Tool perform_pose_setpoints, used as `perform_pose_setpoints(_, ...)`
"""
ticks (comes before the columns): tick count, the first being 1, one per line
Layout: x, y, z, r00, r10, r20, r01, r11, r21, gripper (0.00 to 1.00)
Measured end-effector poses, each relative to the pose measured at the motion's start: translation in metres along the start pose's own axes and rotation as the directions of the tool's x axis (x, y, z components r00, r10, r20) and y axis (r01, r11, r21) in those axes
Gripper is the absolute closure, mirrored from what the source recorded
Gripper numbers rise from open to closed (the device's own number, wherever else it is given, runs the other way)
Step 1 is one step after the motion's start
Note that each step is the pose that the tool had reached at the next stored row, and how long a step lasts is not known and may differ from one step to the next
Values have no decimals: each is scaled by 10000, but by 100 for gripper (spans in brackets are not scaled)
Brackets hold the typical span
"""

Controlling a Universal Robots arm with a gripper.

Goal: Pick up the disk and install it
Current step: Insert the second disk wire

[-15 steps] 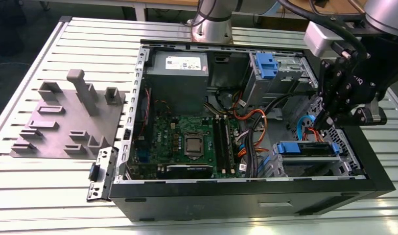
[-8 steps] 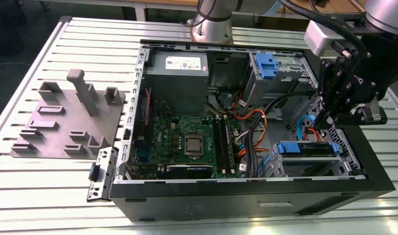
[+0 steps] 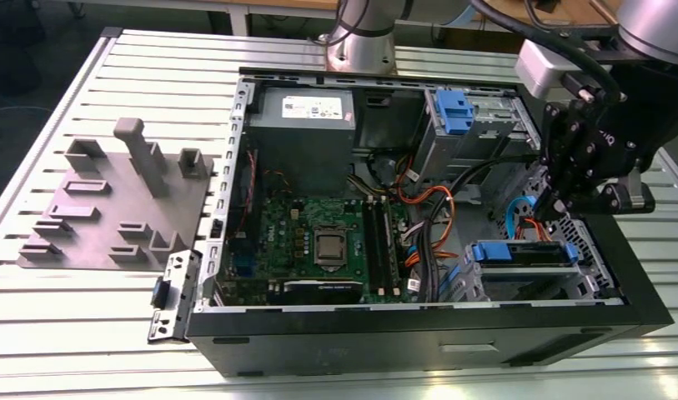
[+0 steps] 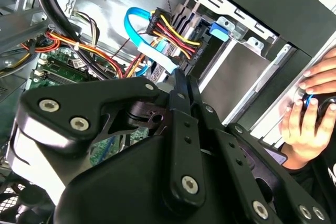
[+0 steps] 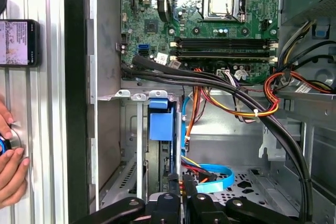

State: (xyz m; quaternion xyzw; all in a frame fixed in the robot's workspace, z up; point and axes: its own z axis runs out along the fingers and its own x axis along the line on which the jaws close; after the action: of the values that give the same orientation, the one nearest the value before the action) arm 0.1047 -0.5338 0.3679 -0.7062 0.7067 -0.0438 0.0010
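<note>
Evidently the work is well advanced. The disk (image 3: 524,252), a drive framed by its blue bracket, sits in the bay at the near corner of the open computer case (image 3: 428,333) on the exterior view's right, with cables (image 4: 168,40) plugged in at its end in the second wrist view. The gripper (image 3: 555,208) hangs just above that bay, beside the case's side wall. Its fingers (image 4: 181,90) appear drawn close together with nothing between them, so the disk is judged to be released. In the first wrist view the blue bracket (image 5: 160,124) lies directly beyond the fingertips. Whether the disk is fully seated cannot be told. A person's hand (image 5: 10,171) rests on the table (image 3: 49,333) outside the case, near a phone (image 5: 18,43).
</note>
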Motion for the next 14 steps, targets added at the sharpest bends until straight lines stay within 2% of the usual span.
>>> perform_pose_setpoints(6, -13, 2, 22, 10000, 6, 70, -6, 10000, -1, 82)
perform_pose_setpoints(7, -12, 2, 26, 10000, 7, 98, -7, 10000, -1, 75)
perform_pose_setpoints(10, -15, 4, 50, 9997, 16, 223, -16, 10000, -1, 75)
perform_pose_setpoints(14, -17, 7, 91, 9994, 23, 341, -23, 10000, -2, 75)
